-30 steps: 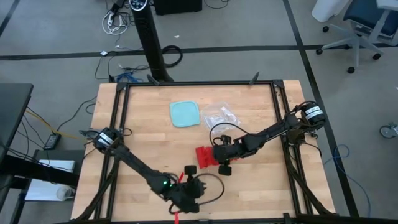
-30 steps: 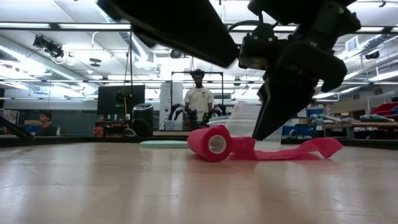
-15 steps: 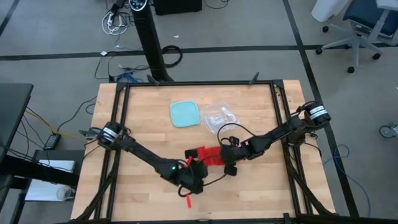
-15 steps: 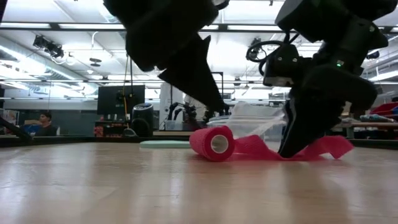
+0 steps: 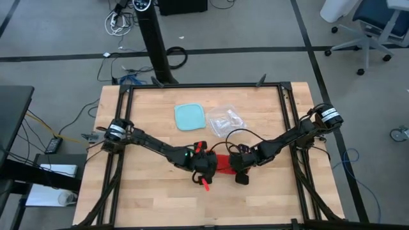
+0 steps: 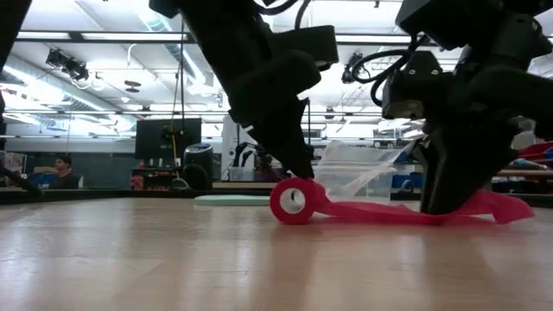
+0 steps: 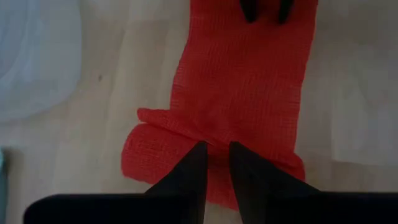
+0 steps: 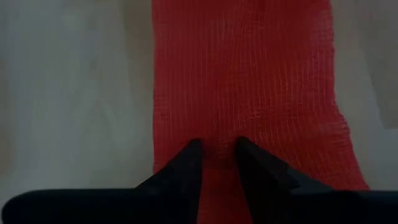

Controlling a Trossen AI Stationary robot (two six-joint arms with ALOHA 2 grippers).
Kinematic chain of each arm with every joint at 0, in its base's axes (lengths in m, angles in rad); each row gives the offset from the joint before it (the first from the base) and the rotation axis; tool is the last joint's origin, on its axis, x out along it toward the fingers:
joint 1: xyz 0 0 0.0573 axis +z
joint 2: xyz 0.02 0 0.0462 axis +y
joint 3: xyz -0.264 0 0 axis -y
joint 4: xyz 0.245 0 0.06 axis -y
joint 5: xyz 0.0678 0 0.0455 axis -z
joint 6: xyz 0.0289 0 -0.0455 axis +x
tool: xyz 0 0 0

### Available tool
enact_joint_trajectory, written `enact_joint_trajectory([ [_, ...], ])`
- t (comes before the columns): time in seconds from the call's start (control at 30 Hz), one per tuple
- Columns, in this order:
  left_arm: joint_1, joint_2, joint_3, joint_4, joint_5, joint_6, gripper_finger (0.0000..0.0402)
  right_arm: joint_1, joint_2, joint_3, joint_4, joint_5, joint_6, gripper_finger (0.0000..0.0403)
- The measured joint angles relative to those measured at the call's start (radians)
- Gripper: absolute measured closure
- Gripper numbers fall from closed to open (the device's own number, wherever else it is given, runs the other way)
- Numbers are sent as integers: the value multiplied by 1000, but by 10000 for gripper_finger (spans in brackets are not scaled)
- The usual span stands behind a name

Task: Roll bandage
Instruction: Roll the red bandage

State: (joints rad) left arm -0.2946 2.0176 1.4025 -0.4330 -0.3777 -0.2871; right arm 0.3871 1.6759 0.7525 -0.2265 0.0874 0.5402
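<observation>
The red bandage (image 5: pixel 222 165) lies mid-table with a small roll (image 6: pixel 292 200) at its left end. A flat strip (image 6: pixel 380 212) runs from the roll toward the table's right. My left gripper (image 5: pixel 204 165) comes down on the roll, fingers open to a narrow slit (image 7: pixel 216 149). My right gripper (image 5: pixel 241 169) stands on the strip farther right, fingers part open (image 8: pixel 217 146). The strip's free end (image 6: pixel 505 209) lies on the wood beyond it. My left gripper sets its slightly open fingertips (image 7: pixel 198 152) on the roll's top (image 7: pixel 180 140), where the strip leaves it, slanting down from the table's left. Nothing is pinched between the fingers. The roll rests on the table. My right gripper presses its part-open fingertips (image 8: pixel 189 152) down on the flat strip's middle (image 8: pixel 242 118), slanting from the table's right. The strip lies flat on the wood under them (image 6: pixel 436 210).
A light-blue square container (image 5: pixel 190 117) and a clear crinkled plastic bag (image 5: pixel 225 120) lie toward the far edge, behind the bandage. A black frame (image 5: pixel 204 86) rims the table. People stand in the room beyond.
My left gripper has swung from the near edge toward the far side and come onto the roll. My right gripper has moved a little toward the near right along the strip and sunk. The strip, crumpled before, now lies stretched out and flatter.
</observation>
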Motion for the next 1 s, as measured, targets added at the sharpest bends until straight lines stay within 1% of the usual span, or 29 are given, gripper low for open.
enact_joint_trajectory([
  [0.1,7,17,2,31,36,20,330,3,-6,0,-19,-28,7,298],
  [0.37,7,65,7,74,32,18,330,25,-10,1,-58,-51,37,298],
  [0.53,7,66,5,75,31,23,330,53,-29,2,-118,-81,66,304],
  [0.7,7,67,5,75,31,39,330,89,-41,2,-171,-89,92,304],
  [1.0,6,69,3,45,31,50,330,144,-43,4,-203,-108,137,304],
])
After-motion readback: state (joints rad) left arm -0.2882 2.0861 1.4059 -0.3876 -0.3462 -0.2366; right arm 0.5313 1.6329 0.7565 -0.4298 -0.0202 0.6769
